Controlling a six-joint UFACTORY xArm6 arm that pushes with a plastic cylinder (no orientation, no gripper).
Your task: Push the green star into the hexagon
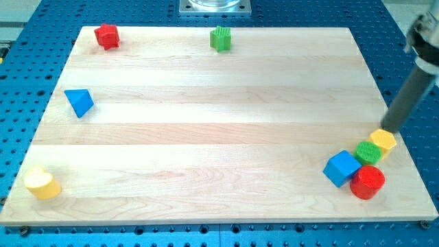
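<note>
Green star, probably light, stiff, easy-sliding on desk, best nudged at upper-left face toward yellow hexagon, my tip just beside that; no pincer visible, state untellable.

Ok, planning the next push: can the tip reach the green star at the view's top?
Probably yes: my tip sits at the yellow hexagon's upper edge; only bare board separates it from the green star.
</note>
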